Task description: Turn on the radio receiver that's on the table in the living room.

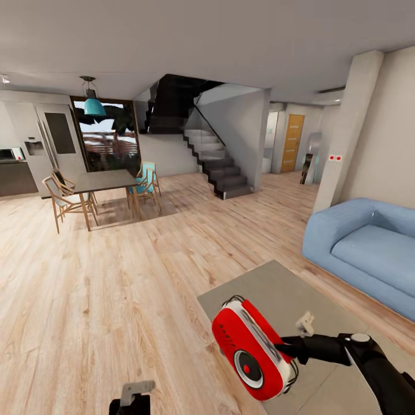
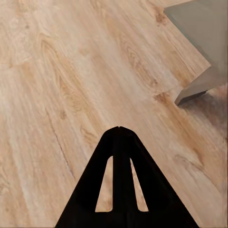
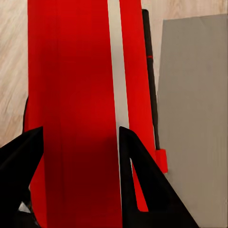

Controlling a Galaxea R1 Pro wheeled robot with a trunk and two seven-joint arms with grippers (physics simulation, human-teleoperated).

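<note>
One right claw grips the radio receiver.

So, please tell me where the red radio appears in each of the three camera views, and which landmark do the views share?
Head view: the radio receiver is low and right of centre, held above the table by the right gripper.
Left wrist view: not in it; wood floor and a table corner.
Right wrist view: its red body runs between the fingers.
Shared landmark: the grey table.
</note>
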